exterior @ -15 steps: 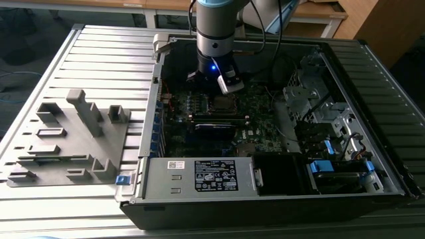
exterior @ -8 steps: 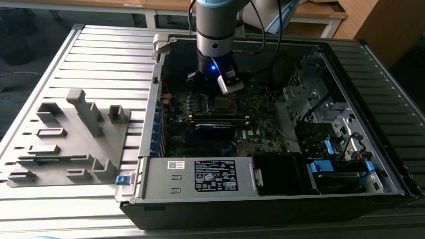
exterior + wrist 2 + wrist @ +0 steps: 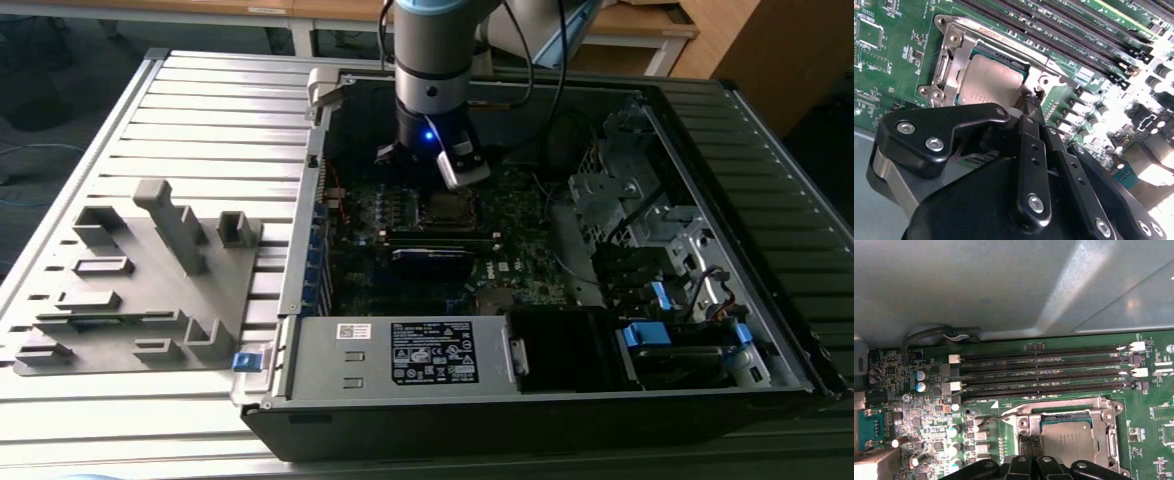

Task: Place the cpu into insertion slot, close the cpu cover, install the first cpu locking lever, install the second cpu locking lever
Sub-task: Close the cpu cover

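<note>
One claw (image 3: pixel 1030 102), tips together beside the lowered cpu cover (image 3: pixel 950 62), hold unclear; cpu (image 3: pixel 989 82) beneath.

Exterior view: the arm (image 3: pixel 430 70) runs off the upper edge. Its wrist hides one side of the socket (image 3: pixel 451 210), and what sits in the socket is too small to make out. Second wrist view: the gripper (image 3: pixel 1030 102) covers the near edge of the chip (image 3: pixel 989 82) and of the metal cover (image 3: pixel 956 57). First wrist view: the gripper is cut off by the picture's edge.
</note>
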